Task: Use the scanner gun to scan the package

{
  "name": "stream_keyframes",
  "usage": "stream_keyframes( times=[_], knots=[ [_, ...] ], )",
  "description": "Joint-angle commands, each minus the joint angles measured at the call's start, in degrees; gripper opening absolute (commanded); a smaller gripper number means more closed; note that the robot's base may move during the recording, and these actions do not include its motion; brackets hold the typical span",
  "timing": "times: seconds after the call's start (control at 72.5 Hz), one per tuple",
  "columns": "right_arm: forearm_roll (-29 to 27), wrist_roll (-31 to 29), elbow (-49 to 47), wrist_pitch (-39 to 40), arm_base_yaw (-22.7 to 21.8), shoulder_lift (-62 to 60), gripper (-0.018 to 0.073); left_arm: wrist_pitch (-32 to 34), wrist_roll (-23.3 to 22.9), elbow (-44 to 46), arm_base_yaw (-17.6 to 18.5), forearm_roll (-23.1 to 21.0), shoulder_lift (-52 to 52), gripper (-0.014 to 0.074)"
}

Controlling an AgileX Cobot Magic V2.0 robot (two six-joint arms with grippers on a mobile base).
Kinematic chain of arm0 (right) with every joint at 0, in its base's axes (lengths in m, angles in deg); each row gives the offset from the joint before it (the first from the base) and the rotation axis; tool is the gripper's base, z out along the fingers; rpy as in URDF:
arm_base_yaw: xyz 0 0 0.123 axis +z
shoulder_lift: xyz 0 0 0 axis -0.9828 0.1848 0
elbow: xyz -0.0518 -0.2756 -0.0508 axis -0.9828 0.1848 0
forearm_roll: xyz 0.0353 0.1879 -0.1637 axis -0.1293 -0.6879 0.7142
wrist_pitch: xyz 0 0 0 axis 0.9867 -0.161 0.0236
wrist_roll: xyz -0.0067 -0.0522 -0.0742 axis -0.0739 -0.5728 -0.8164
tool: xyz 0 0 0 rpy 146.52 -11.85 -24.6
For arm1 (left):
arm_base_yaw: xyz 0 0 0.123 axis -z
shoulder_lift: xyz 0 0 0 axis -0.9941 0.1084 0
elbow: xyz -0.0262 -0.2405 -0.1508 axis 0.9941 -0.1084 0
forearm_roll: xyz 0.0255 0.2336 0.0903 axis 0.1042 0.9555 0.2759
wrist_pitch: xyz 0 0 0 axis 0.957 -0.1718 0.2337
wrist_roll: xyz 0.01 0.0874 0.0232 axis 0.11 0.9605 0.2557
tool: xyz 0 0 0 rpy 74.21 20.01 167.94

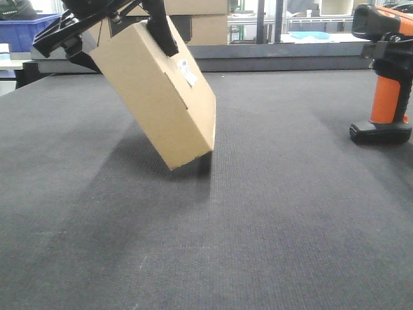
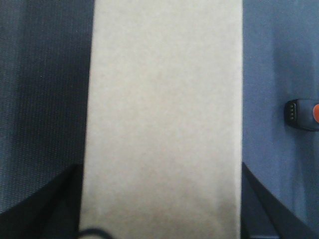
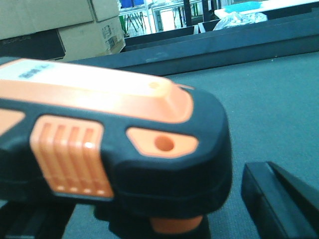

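- Tilted package point(image 1: 158, 97) clamped by the left gripper point(image 1: 122, 48) near the table's point(image 1: 258, 226) far-left corner, sticker point(image 1: 187, 72) facing right.
- Scanner point(image 1: 386, 90) stands at the right edge, the right gripper point(image 3: 149, 224) close around it; whether it grips cannot be told.

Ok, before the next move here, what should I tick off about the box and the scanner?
1. Left gripper holds box: ok, clamped on both sides.
2. Box clear of mat: cannot tell; it is tilted, low corner at or just above the mat.
3. Sticker exposed: ok, on the upper face turned toward the scanner's side.
4. Scanner upright on its foot: ok.
5. Right gripper holds scanner: cannot tell; the wrist view shows one finger beside the head.
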Motion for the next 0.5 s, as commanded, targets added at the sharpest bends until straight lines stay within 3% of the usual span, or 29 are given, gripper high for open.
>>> stream_keyframes(
  times=[0.0,0.248,0.483],
  knots=[
    [0.6,-0.4,-0.3,0.2,-0.1,-1.3,0.0561,0.7,-0.1,0.1,0.4,-0.2,-0.1,-0.0111],
    [2.6,-0.4,-0.3,-5.5,-0.1,-3.6,0.0561,0.7,-0.1,0.1,0.4,-0.2,-0.1,-0.0111],
    [4.3,-0.4,2.8,-5.5,-0.1,-6.9,0.0561,1.3,-0.1,0.1,0.4,1.2,-0.1,-0.0111]
  ],
)
